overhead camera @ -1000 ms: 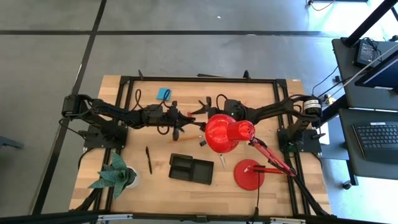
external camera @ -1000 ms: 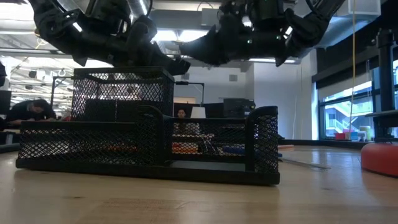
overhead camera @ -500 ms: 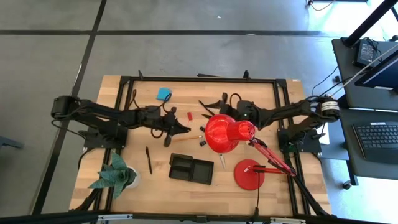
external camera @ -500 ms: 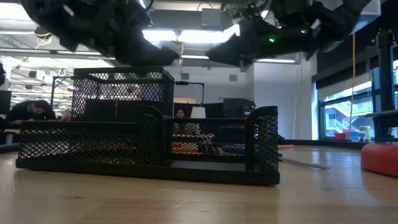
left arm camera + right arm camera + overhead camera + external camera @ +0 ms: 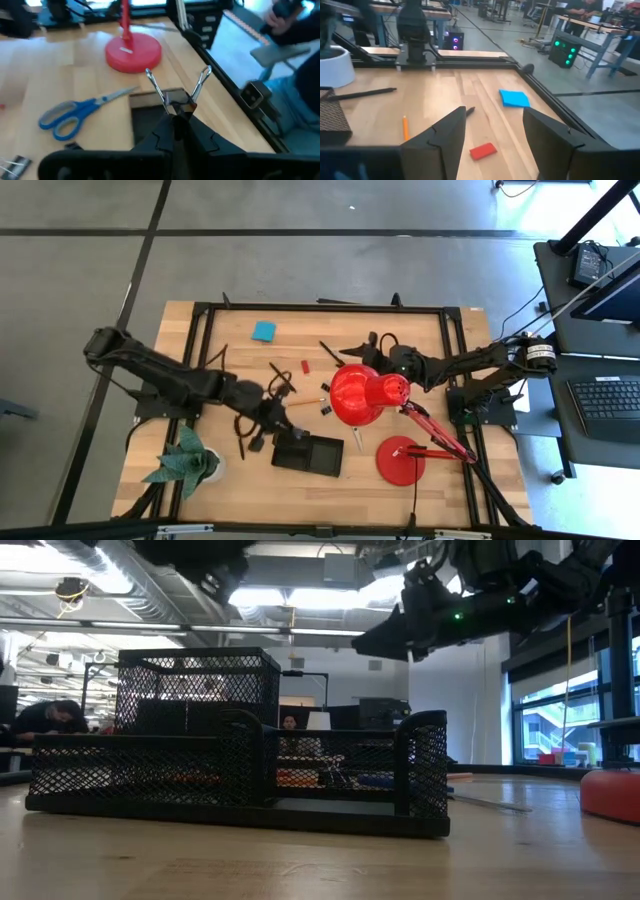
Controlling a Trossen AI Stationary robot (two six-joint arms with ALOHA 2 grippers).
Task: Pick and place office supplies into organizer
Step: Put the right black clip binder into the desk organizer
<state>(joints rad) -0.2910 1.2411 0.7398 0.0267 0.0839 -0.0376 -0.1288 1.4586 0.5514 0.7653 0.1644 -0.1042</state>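
Observation:
My left gripper hangs just over the far left corner of the black mesh organizer, shut on a black binder clip. My right gripper hovers open over the table's far middle, behind the red lamp shade, with nothing between its fingers. Below and ahead of it a blue sticky-note pad, a red piece, a pencil and a black pen lie flat on the wood. Blue-handled scissors lie beside the organizer. My left gripper pinches the clip's black body between its two fingertips. The fingers slant down toward the table's near right. The two silver wire handles splay out past the fingertips. The clip is lifted clear above the organizer's edge.
A red desk lamp's shade and round base stand right of the organizer. A green paper plant sits at the near left. Two small clips and a pencil lie left of the shade.
My left gripper has swung toward the table's near edge and risen, carrying the clip from the table's middle to above the organizer's far left corner, and has tipped less steeply downward. My right gripper has drawn back toward the table's right edge, still open.

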